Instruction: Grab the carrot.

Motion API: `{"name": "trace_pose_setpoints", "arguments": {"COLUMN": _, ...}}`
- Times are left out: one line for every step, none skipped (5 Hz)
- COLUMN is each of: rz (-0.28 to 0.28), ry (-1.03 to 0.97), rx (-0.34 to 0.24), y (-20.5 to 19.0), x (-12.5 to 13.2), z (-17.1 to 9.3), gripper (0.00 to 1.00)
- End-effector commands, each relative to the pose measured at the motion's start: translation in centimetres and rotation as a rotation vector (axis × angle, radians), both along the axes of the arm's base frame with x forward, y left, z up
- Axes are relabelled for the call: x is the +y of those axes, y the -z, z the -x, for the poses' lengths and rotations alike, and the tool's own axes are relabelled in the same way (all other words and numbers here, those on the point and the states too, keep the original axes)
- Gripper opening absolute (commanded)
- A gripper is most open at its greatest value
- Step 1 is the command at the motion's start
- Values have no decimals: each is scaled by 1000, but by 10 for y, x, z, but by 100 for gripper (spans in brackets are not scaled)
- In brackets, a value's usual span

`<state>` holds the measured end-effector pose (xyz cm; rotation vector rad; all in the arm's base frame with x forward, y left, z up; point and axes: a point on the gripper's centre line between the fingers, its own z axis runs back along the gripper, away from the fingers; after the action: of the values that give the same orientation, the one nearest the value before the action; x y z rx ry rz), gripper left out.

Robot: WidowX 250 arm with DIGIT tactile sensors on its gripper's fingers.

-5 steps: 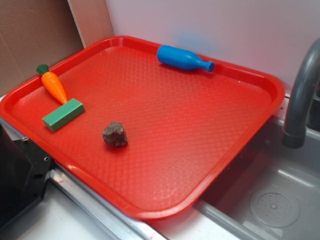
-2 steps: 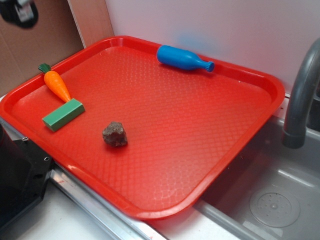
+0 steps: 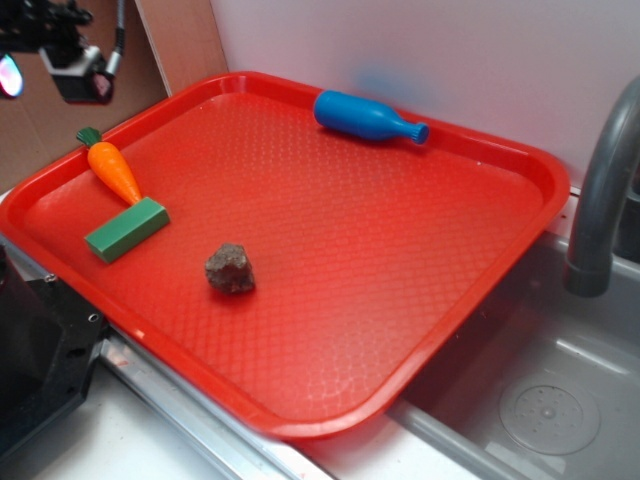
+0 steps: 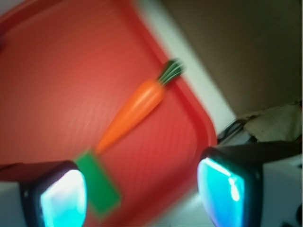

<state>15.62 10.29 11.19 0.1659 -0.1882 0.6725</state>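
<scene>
Tool (image 3: pixel 45 62) entered; one carrot (image 3: pixel 111 170).

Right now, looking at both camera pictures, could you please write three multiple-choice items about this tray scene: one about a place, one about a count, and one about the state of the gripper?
1. Where does the carrot lie on the red tray?
A. by the tray's left rim, its tip at the green block
B. beside the blue bottle
C. in the sink

2. How many things lie on the tray?
A. two
B. four
C. six

3. What is the state of the gripper?
A. shut on the carrot
B. shut on the block
C. open, holding nothing

Answers:
1. A, the carrot's pointed end meets the green block near the left rim.
2. B, carrot, block, bottle and brown rock.
3. C, the wrist view shows both fingers apart with the carrot lying free beyond them.
</scene>
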Motion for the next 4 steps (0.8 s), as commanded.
{"name": "trace_pose_setpoints", "arguments": {"rz": -6, "ry": -182, "rx": -41, "y": 53, "x": 41, "z": -11, "gripper": 100}}
{"name": "trace_pose_setpoints", "arguments": {"rz": 57, "ry": -218, "rx": 18, "y": 86, "x": 46, "z": -11, "gripper": 100}}
{"name": "trace_pose_setpoints", "arguments": {"rz": 81, "ry": -218, "rx": 77, "y": 105, "x": 40, "z": -12, "gripper": 100}}
{"name": "trace_pose_setpoints", "arguments": {"rz": 52, "ry": -200, "rx": 76, "y": 89, "x": 28, "z": -14, "gripper": 0}}
